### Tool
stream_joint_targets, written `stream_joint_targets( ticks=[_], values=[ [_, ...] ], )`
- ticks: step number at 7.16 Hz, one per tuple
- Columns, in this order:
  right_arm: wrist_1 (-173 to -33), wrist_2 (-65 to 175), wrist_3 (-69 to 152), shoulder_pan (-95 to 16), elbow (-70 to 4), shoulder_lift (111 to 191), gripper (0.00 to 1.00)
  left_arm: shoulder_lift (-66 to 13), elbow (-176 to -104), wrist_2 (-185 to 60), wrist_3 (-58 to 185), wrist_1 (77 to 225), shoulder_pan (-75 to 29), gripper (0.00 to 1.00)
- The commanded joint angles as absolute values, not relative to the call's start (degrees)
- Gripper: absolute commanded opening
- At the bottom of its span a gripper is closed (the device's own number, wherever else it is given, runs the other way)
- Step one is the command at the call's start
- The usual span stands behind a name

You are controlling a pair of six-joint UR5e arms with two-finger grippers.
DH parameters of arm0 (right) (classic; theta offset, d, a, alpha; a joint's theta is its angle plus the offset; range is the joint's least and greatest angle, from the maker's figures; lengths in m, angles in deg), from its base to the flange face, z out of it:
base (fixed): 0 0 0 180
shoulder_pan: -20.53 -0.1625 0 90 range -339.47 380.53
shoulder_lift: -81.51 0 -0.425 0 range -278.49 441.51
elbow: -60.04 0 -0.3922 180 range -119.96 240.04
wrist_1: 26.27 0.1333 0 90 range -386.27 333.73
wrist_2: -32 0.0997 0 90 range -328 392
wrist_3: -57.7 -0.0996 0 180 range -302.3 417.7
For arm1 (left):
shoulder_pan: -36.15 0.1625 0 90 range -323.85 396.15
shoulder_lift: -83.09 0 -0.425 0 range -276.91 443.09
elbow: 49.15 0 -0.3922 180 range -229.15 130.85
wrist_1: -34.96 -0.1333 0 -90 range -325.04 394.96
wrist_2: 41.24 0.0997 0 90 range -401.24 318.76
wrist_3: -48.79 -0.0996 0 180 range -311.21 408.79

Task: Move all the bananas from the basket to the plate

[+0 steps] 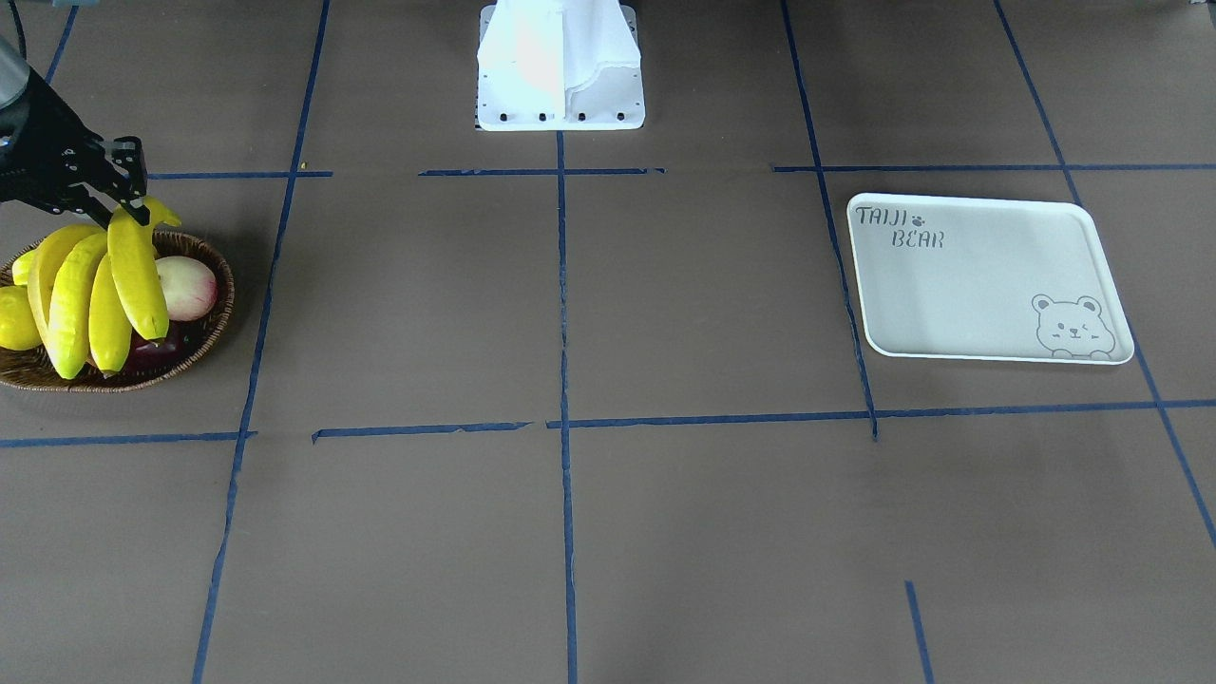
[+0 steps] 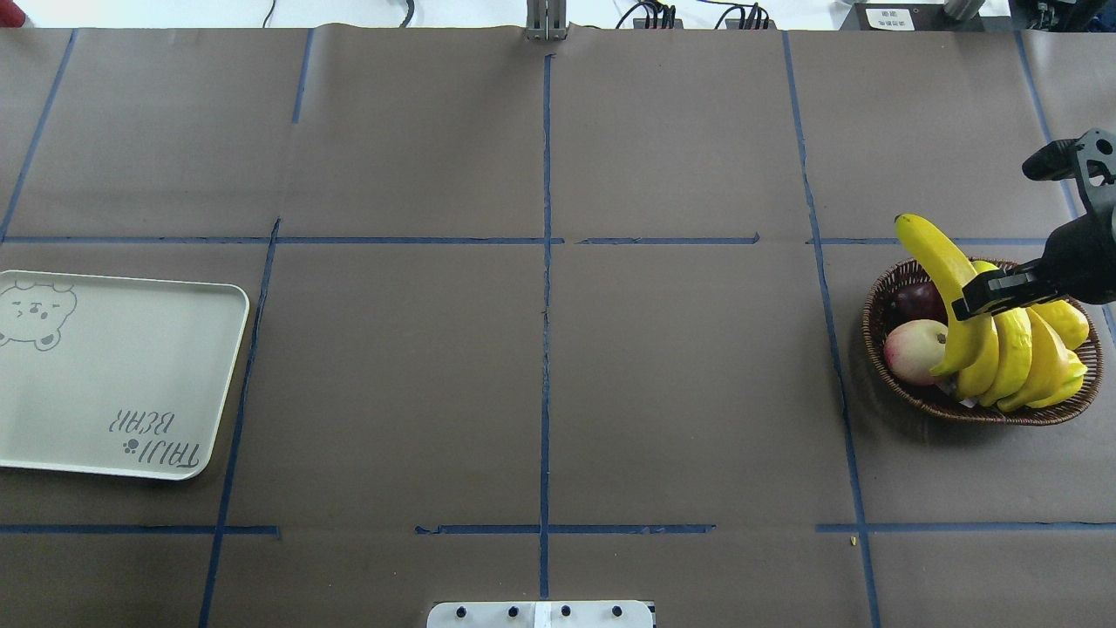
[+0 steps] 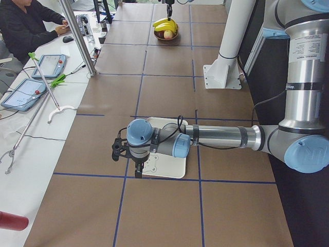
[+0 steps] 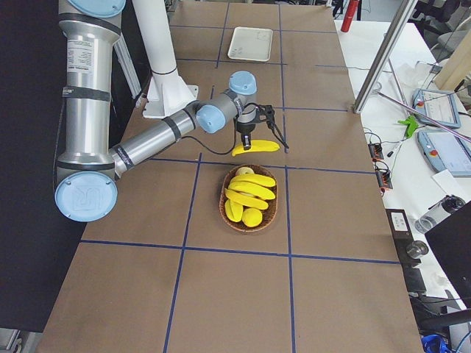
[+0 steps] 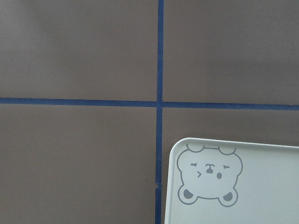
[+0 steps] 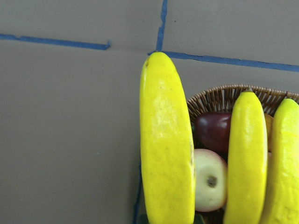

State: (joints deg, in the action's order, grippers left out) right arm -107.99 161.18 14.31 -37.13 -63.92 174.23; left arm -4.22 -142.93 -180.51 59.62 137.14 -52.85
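The right claw is clenched on the held banana. It pinches the fruit off-centre, nearer one end, so most of the length juts out past the fingers. The step in hand looks like the lift-out and carry.

To do it well, I would raise the claw straight up until the whole fruit is plainly above the other bananas and the rim of the basket beneath it. A sideways pull too soon could drag a neighbour or tip the basket. The skin looks smooth and glossy, and a grip this far off-centre invites swivelling, so a steady, unhurried carry seems wise.

The held banana is bright yellow, long and gently curved, with a blunt rounded tip. Just under the claw, three more lie side by side in the basket. Beside them sit a pink-white apple and a dark red fruit.

Far across the table from this claw lies the plate, white with grey lettering and a bear face, and no banana on it yet. The left claw hangs over the plate's edge. It is seen only from the side, so I cannot tell whether it is released or clenched.
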Motion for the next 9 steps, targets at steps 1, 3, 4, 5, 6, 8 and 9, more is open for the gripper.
stream_joint_targets(
  ticks=[1,3,4,5,6,8,9],
  values=[
    [-96.49,162.87,-9.75,-35.13,-59.62,165.06,0.0,-4.89,-143.01,-180.2,78.03,150.28,-44.58,1.0],
    [-80.04,154.58,-27.66,-25.66,-55.9,161.77,0.0,-6.89,-142.22,-180.02,98.78,165.49,-37.27,1.0],
    [-77.53,149.47,-28.34,-19.78,-55.54,161.24,0.01,-9.0,-142.4,-180.11,108.72,170.96,-35.06,1.0],
    [-76.29,147.07,-26.52,-15.28,-54.93,160.01,0.01,-10.93,-142.31,-180.11,117.52,176.23,-32.78,1.0],
    [-76.63,144.78,-25.89,-11.76,-53.79,156.52,0.01,-13.39,-142.4,-179.85,125.09,180.2,-30.23,1.0],
    [-77.15,139.08,-23.95,-5.86,-50.45,150.62,0.01,-23.03,-143.19,-173.39,148.42,185.13,-21.03,1.0],
    [-77.24,137.66,-23.95,-5.05,-50.01,149.46,0.01,-25.6,-144.41,-165.6,156.72,187.6,-13.41,1.0]
  ],
)
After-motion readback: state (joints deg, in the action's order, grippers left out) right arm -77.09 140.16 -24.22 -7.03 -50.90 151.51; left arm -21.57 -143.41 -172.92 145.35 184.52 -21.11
